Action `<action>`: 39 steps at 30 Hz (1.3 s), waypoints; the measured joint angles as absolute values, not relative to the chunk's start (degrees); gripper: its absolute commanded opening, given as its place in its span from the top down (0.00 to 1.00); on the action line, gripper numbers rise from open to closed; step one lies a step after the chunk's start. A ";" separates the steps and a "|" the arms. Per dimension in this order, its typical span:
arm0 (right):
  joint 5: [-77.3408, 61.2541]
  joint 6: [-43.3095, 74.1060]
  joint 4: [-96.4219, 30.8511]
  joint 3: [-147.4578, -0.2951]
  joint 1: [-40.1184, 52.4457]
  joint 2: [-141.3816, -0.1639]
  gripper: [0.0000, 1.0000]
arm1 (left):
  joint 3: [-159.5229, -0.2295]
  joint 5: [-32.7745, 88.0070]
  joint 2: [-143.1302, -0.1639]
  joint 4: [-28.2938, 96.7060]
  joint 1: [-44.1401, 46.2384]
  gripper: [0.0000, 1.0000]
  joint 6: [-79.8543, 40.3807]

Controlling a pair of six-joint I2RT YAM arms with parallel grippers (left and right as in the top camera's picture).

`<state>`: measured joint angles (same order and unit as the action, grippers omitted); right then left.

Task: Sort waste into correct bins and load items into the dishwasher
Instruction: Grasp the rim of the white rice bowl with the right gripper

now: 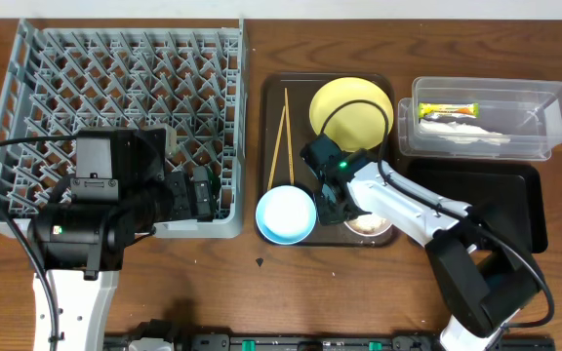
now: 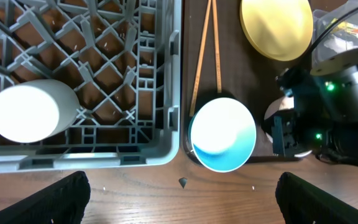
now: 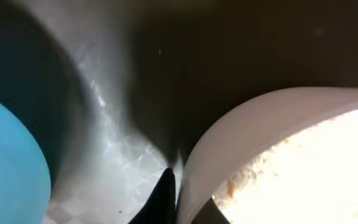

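At right end effector (image 3: 178, 202), white bowl (image 3: 272, 124)

On the dark brown tray (image 1: 299, 127) we see a yellow plate (image 1: 351, 107), a light blue bowl (image 1: 286, 214), pale wooden chopsticks (image 1: 281, 136) and a white bowl (image 3: 229, 155) with beige crumbs (image 3: 291, 168). Left of that tray, the rack (image 1: 115, 97) is a grey lattice. To its right, the clear tub (image 1: 554, 122) shows a green-and-yellow wrapper (image 1: 447, 110) and a white scrap (image 1: 461, 136). Beside them sits a plain black tray (image 1: 520, 200). The desk (image 1: 261, 292) is brown wood grain.
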<state>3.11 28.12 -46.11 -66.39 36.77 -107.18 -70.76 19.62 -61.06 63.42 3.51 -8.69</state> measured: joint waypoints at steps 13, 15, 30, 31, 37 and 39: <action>3.03 28.10 -46.89 -66.70 36.75 -106.76 0.64 | -70.76 19.59 -61.04 63.68 3.51 0.04 -8.69; 3.01 28.05 -46.89 -66.70 36.75 -106.76 0.66 | -70.76 19.62 -61.04 63.68 3.51 0.04 -8.69; 5.04 26.11 -46.89 -69.73 36.75 -104.92 0.82 | -70.76 19.62 -61.04 63.68 3.49 0.04 -8.69; 5.19 26.11 -46.70 -69.71 36.75 -104.92 0.82 | -70.76 19.59 -61.04 63.68 3.51 0.04 -8.69; 6.04 26.52 -45.80 -69.69 36.77 -105.14 0.91 | -70.76 19.62 -61.04 63.96 3.49 0.04 -8.67; 6.04 26.61 -45.69 -69.69 36.77 -105.38 0.84 | -70.76 19.59 -61.04 64.10 3.51 0.04 -8.69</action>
<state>6.04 26.61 -45.69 -69.69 36.77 -105.38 -70.76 19.59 -61.04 64.10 3.51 -8.69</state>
